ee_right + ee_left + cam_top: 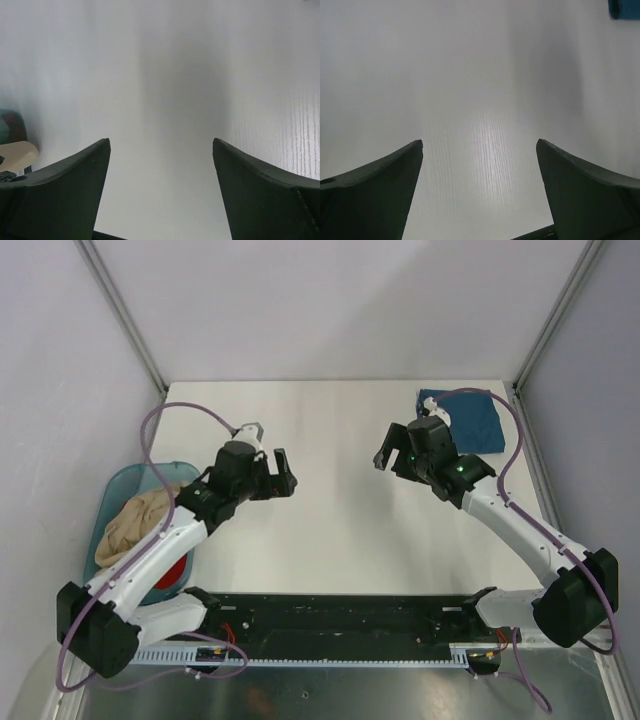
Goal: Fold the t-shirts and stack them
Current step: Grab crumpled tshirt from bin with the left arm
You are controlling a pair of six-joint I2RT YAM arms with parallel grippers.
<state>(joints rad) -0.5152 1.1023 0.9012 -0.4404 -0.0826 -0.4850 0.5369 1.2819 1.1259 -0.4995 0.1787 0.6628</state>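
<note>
Table [340,540]: we see bare white surface below both grippers.
Bin [115,490]: teal; it lies left of and nearer than the left gripper [285,472], beside that arm.
Tan t-shirt [135,520]: bunched in the bin. The heap's long axis runs roughly near to far. We cannot tell which way the neck points.
Teal-blue t-shirt [470,420]: folded, just beyond and right of the right gripper [392,452]. Its long axis runs across the table.
Red t-shirt [178,575]: only an edge shows at the bin's near end.
Left gripper: jaws wide, holding nothing.
Right gripper: jaws wide, holding nothing.
Nearer arm: we judge the left arm nearer the tan t-shirt; it must reach back leftward.
</note>
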